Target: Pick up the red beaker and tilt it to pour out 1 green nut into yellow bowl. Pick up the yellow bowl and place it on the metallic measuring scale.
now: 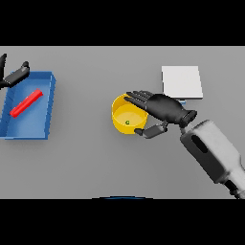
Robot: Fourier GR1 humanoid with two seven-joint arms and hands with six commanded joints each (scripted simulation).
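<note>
The yellow bowl (123,115) stands on the grey table near the middle, with one small green nut (127,122) on its floor. My right hand (164,108) reaches in from the right and hovers open over the bowl's right side: its fingers (136,97) lie over the far rim and its thumb (149,130) is held open by the near rim. The red beaker (27,103) lies on its side in the blue tray (48,103) at the left. My left hand (13,74) hovers open at the tray's far left corner, apart from the beaker. The metallic scale (182,82) sits just behind my right hand.
The blue tray's raised walls enclose the beaker at the table's left edge. My right forearm (214,150) slants across the lower right of the table. Bare grey table lies between the tray and the bowl.
</note>
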